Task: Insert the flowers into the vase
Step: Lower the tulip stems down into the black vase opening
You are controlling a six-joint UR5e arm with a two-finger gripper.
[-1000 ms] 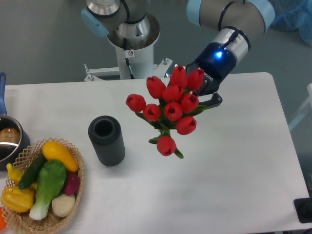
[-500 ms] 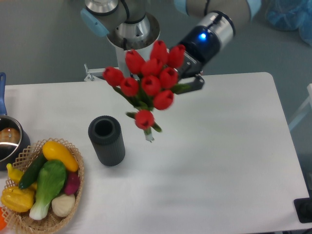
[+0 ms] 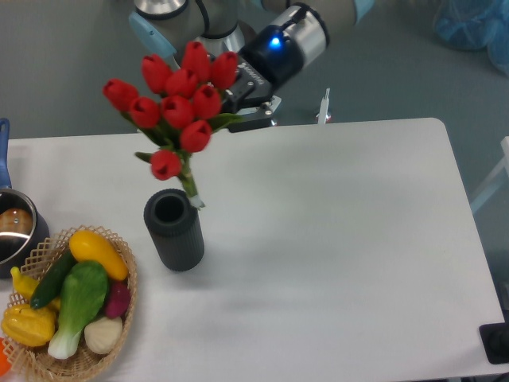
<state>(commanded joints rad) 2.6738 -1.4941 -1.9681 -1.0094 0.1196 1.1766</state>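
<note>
The gripper [image 3: 242, 107] is at the far side of the table [image 3: 342, 239], a little left of the middle, and it is clenched on the flowers [image 3: 176, 99]. It holds the bunch in the air, and its fingers are mostly hidden behind the red heads and the leaves. The flowers are tilted, with the red tulip heads spread up and to the left, and the green stem end points down toward the near side. The tip of the stem is just beside the right edge of the mouth of the vase [image 3: 174, 229], and I cannot tell if it touches the rim. The vase stands upright on the table, left of the middle. At the near left corner a wicker basket [image 3: 119, 314] holds vegetables, and a metal pot [image 3: 14, 231] stands at the left edge.
</note>
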